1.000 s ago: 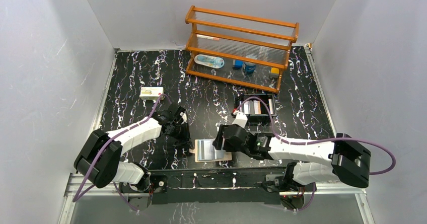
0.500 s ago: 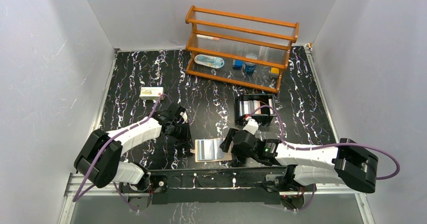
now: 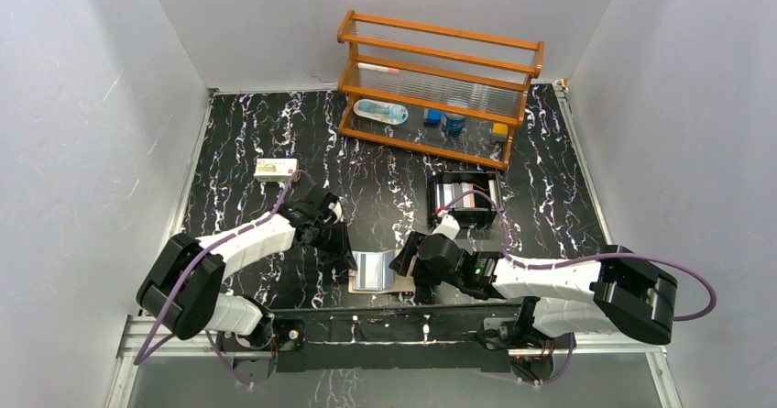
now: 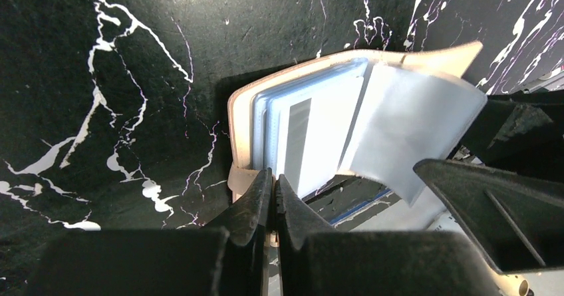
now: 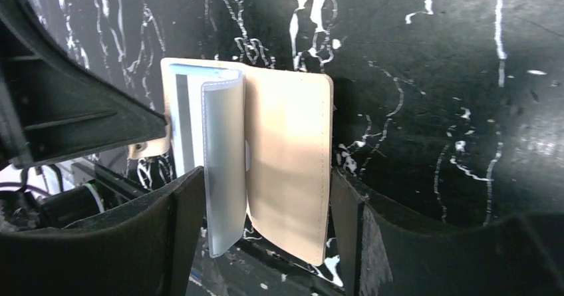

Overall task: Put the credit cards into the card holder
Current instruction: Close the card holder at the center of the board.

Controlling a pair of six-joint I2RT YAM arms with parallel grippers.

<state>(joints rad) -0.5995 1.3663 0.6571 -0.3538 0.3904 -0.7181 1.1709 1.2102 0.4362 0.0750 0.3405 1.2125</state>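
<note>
The tan card holder (image 3: 405, 284) lies open by the table's front edge. A light blue credit card (image 4: 319, 130) with a grey stripe sits in its left half, also seen in the right wrist view (image 5: 183, 123). A clear plastic sleeve (image 5: 225, 149) stands up from the fold. My left gripper (image 4: 273, 183) is shut on the holder's left edge (image 4: 238, 123), beside a small tan tab. My right gripper (image 5: 266, 209) is open, its fingers (image 5: 346, 203) straddling the holder's bare tan right half (image 5: 289, 149). From above, the left gripper (image 3: 348, 252) and right gripper (image 3: 405, 266) flank the holder.
A wooden rack (image 3: 438, 87) with small items stands at the back. A black box (image 3: 465, 199) sits behind the right arm, and a small white box (image 3: 276, 169) lies at the left. The holder lies just behind the front edge.
The right gripper swung right, then came back left and lower over the holder's right half. The plastic sleeve, flat before, now stands up. The left gripper has barely moved.
</note>
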